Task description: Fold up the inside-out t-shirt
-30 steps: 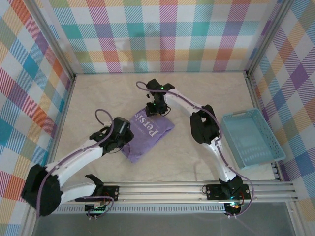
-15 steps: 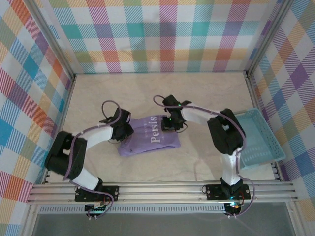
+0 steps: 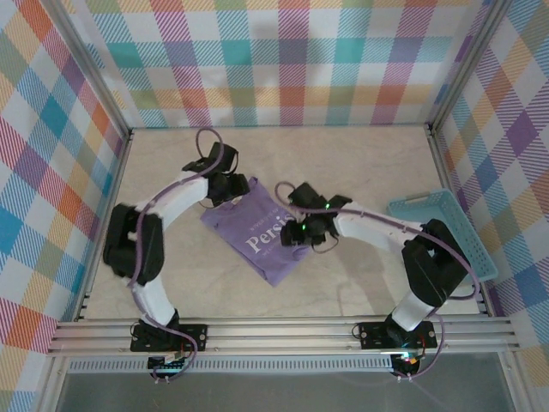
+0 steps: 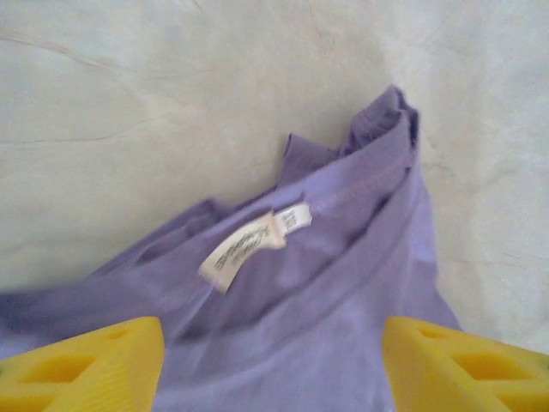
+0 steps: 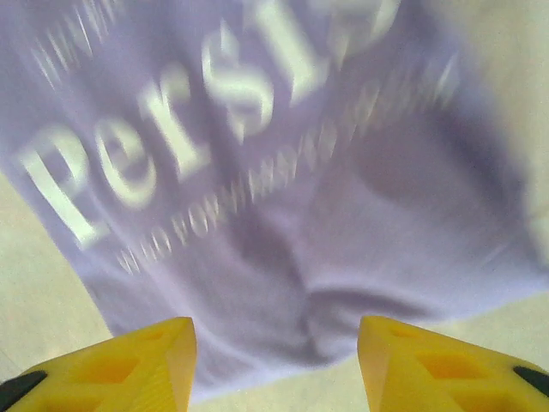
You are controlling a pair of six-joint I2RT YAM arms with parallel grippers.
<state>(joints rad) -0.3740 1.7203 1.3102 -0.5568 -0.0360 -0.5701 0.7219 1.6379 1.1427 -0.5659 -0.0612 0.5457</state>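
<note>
Left pincer (image 4: pixel 274 365) spread wide and empty, hanging over the collar (image 4: pixel 360 225) and its white label (image 4: pixel 255 246) at the far corner of the inside-out t-shirt (image 3: pixel 236 219), which lies bundled in the middle of the table (image 3: pixel 369 163) with white lettering (image 3: pixel 262 239) up; right pincer (image 5: pixel 274 360) less open and also empty above the printed panel. Risk, as I read it: the thin fabric is layered here, so a pinch could catch one layer only, or a lone tug could drag the bundle and spoil the fold. Left arm arches far out, wrist tipped down; right arm reaches in low from the right.
</note>
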